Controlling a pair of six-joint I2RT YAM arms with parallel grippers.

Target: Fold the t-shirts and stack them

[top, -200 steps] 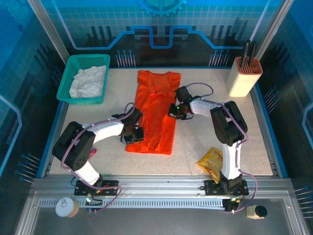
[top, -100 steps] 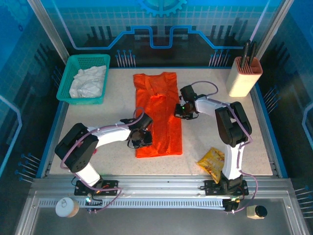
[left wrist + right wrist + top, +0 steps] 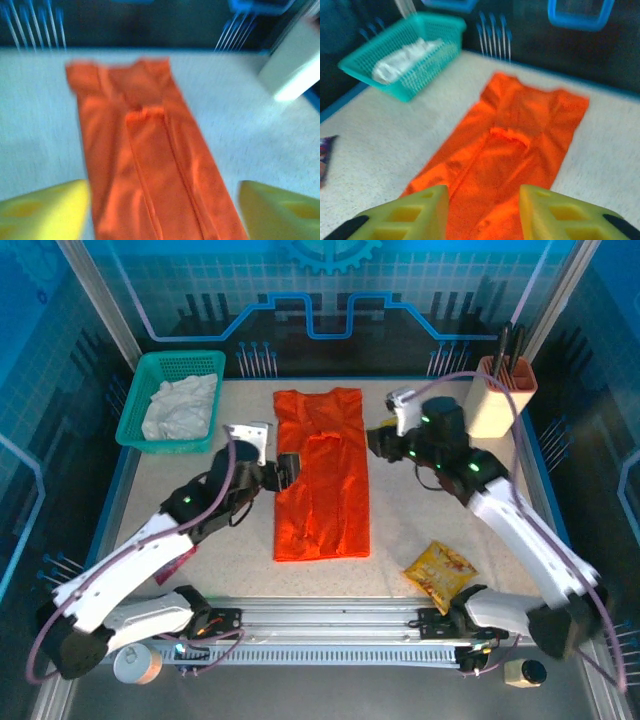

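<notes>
The orange t-shirt (image 3: 322, 475) lies flat mid-table, folded lengthwise into a long strip with its collar at the far end. In the left wrist view the orange t-shirt (image 3: 150, 165) runs away from me beneath my left gripper (image 3: 162, 215), whose yellow fingers (image 3: 45, 210) stand wide apart with nothing between them. My left gripper (image 3: 285, 468) hovers over the strip's left edge. By the strip's right edge hangs my right gripper (image 3: 378, 443), raised off the cloth. My right gripper (image 3: 484, 215) is open above the orange t-shirt (image 3: 520, 135). The white t-shirt (image 3: 180, 405) sits crumpled in the green basket (image 3: 200, 362).
A yellow snack packet (image 3: 440, 568) lies near the front right. A cream utensil holder (image 3: 497, 405) stands at the back right corner. A small dark wrapper (image 3: 185, 552) lies by the left arm. The green basket (image 3: 435, 30) is at the back left.
Both grippers opened, let go of the orange t-shirt and rose away from its edges. The shirt, turned straight just before, now lies still as a flat strip.
</notes>
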